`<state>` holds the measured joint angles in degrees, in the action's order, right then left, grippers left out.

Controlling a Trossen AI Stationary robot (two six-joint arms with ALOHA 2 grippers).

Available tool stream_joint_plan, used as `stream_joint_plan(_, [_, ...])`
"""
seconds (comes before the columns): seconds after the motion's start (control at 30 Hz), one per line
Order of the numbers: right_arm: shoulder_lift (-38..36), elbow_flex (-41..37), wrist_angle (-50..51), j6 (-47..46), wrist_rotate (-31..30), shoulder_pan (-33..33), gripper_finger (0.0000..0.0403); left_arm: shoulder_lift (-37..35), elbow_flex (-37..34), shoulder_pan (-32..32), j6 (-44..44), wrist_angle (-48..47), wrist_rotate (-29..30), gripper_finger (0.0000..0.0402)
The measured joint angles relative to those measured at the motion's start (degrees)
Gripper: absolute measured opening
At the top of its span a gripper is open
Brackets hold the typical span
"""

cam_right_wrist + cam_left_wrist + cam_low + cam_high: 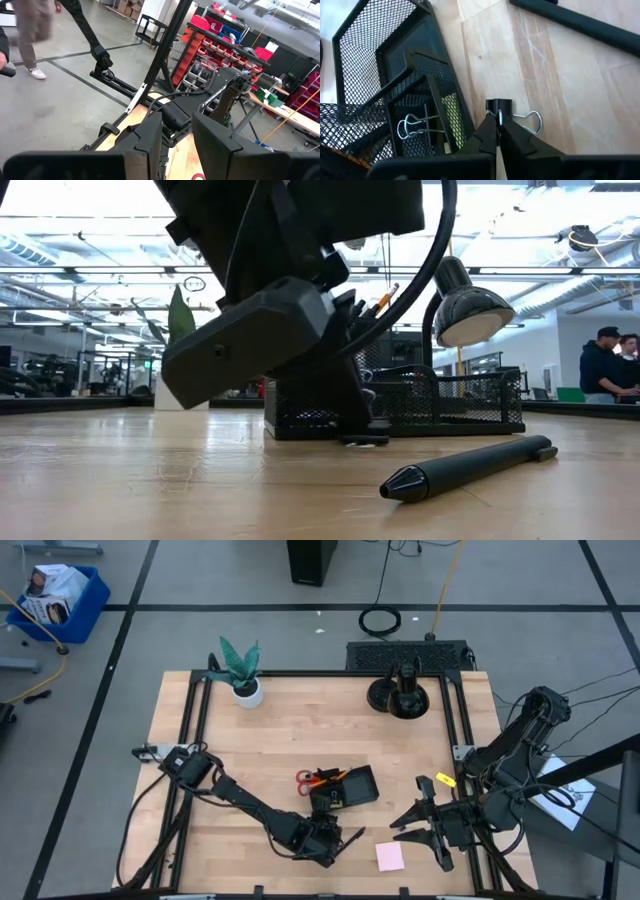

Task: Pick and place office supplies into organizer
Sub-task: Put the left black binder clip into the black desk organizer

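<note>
Left pincer [498, 120]: closed on 1 binder clip [506, 111] beside organizer [385, 75], front bench edge; lift straight, clear the wall.

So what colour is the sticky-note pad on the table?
Pale pink. The sticky-note pad shows best in the high view, near the right gripper.

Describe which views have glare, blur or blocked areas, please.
Low view: bright ceiling lights glare behind the left end effector, which blocks much of the organizer. Right wrist view: the walking person is motion-blurred. Left wrist view: sharp on the binder clip.
</note>
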<state>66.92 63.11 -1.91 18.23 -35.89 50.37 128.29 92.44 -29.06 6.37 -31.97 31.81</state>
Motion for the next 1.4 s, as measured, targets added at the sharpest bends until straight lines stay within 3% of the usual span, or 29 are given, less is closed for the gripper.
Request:
stream_joint_plan(0.47, [0.0,0.0,0.0,0.01,-0.01,0.0,0.01,-0.07,0.03,-2.46,1.38,1.98,0.82,0.0003])
stream_joint_plan(0.67, [0.0,0.0,-0.02,0.01,-0.04,-0.02,0.01,-0.02,4.3,-4.67,1.29,-0.22,1.55,0.0002])
stream_joint_plan(0.87, [0.0,0.0,-0.02,-0.09,-0.04,-0.02,0.01,0.0,13.89,-7.2,3.14,-12.97,5.87,0.0001])
stream_joint_plan(1.07, [0.0,0.0,-0.34,0.91,-0.04,-0.02,0.01,-0.04,22.95,-8.94,14.09,-28.8,8.14,0.0])
stream_joint_plan(1.3, [0.0,0.0,-0.44,2.19,-0.06,-0.02,0.01,-0.04,24.65,-9.06,23.29,-39.29,10.45,0.0])
stream_joint_plan(1.4, [0.0,0.0,-0.44,2.19,-0.04,-0.02,0.01,-0.07,23.53,-8.33,24.18,-39.26,10.45,0.0])
